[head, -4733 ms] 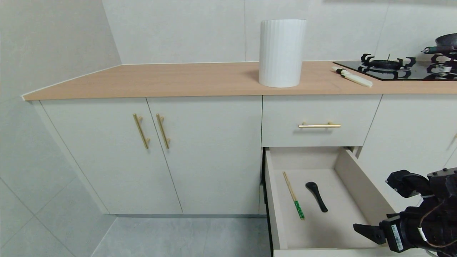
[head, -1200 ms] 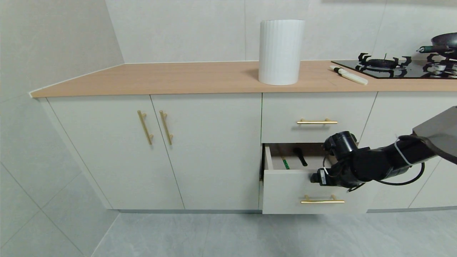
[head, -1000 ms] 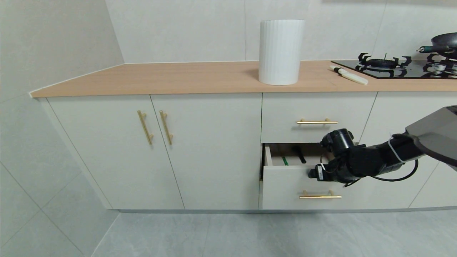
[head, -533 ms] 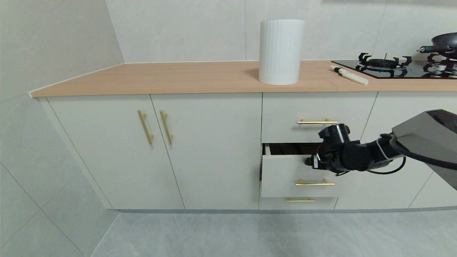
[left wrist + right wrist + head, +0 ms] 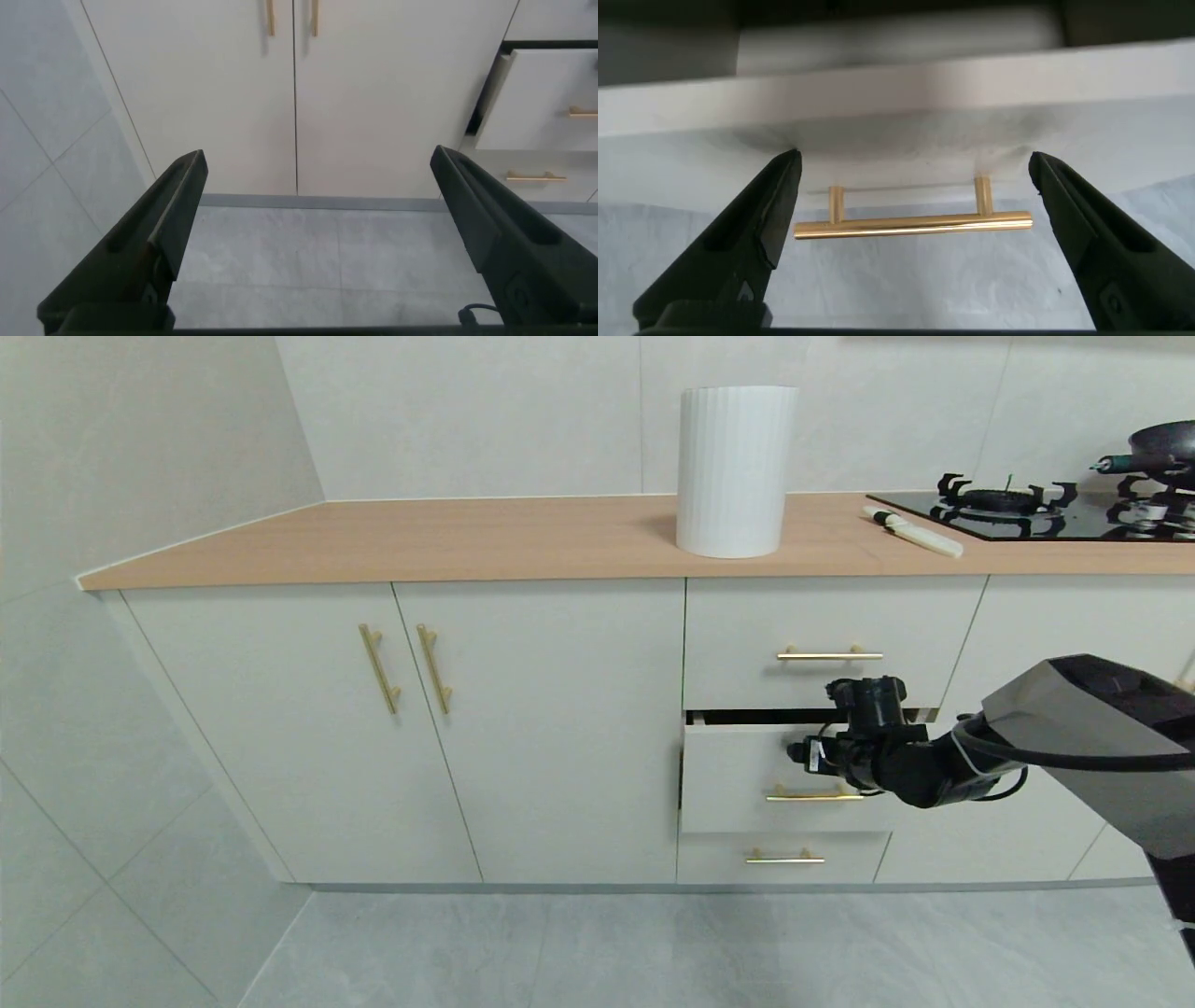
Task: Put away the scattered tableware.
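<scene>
The middle drawer point(image 5: 747, 775) stands almost shut, with a thin dark gap along its top edge. Its contents are hidden. My right gripper point(image 5: 801, 754) is against the drawer front, just above the gold handle point(image 5: 812, 794). In the right wrist view the right gripper point(image 5: 913, 161) is open, fingers spread wide to either side of the handle point(image 5: 913, 224) and holding nothing. My left gripper point(image 5: 318, 159) is open and low, facing the floor and the cabinet doors point(image 5: 294, 84), with the drawer point(image 5: 551, 93) off to one side.
On the wooden counter point(image 5: 467, 541) stand a tall white ribbed cylinder point(image 5: 736, 472) and a pale knife point(image 5: 910, 533) beside the gas hob point(image 5: 1018, 509), which carries a dark pan point(image 5: 1162, 443). Drawers sit above point(image 5: 831, 635) and below point(image 5: 784, 859). Grey floor tiles point(image 5: 560, 952) lie open.
The right arm has pushed the drawer from wide open to nearly shut. The chopsticks and the black spoon inside have gone out of sight. The head view pulled back after the earliest frame.
</scene>
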You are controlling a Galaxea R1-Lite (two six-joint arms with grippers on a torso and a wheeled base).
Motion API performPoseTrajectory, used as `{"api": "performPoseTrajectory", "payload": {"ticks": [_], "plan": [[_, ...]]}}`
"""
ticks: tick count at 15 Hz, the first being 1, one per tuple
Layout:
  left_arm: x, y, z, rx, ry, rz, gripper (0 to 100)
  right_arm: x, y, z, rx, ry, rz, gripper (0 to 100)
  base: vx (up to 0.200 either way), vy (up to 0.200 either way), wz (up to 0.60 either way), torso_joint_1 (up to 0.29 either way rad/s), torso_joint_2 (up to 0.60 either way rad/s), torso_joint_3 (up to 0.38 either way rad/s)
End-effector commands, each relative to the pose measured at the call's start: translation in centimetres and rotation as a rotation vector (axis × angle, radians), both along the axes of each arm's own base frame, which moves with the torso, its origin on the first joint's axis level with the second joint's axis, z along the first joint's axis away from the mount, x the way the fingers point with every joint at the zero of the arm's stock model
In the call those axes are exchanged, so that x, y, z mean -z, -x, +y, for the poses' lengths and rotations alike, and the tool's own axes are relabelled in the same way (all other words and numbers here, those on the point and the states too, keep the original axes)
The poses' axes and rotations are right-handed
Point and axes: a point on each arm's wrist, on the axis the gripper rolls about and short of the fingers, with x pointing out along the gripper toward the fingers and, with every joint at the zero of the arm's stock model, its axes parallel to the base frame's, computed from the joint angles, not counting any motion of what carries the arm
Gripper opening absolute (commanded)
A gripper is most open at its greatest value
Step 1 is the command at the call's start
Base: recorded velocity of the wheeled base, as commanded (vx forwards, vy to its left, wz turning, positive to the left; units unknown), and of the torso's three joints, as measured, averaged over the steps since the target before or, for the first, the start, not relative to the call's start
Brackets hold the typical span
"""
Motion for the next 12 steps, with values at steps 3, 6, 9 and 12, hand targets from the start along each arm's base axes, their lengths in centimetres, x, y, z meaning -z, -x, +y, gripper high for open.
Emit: {"api": "performPoseTrajectory", "payload": {"ticks": [3, 6, 9, 12], "plan": [[0.0, 0.0, 0.0, -0.001, 0.001, 0.0, 100, 1.5, -0.8, 0.0, 0.021, 0.002, -0.049, 100, 0.0, 0.0, 0.0, 0.0, 0.0, 0.0], [0.0, 0.0, 0.0, -0.001, 0.001, 0.0, 100, 1.5, -1.3, 0.1, 0.031, -0.006, -0.073, 100, 0.0, 0.0, 0.0, 0.0, 0.0, 0.0], [0.0, 0.0, 0.0, 0.0, 0.001, 0.0, 100, 1.8, -2.3, 0.1, 0.062, -0.027, -0.103, 100, 0.0, 0.0, 0.0, 0.0, 0.0, 0.0], [0.0, 0.0, 0.0, 0.0, 0.001, 0.0, 100, 2.1, -3.3, 0.1, 0.111, -0.032, -0.136, 100, 0.0, 0.0, 0.0, 0.0, 0.0, 0.0]]}}
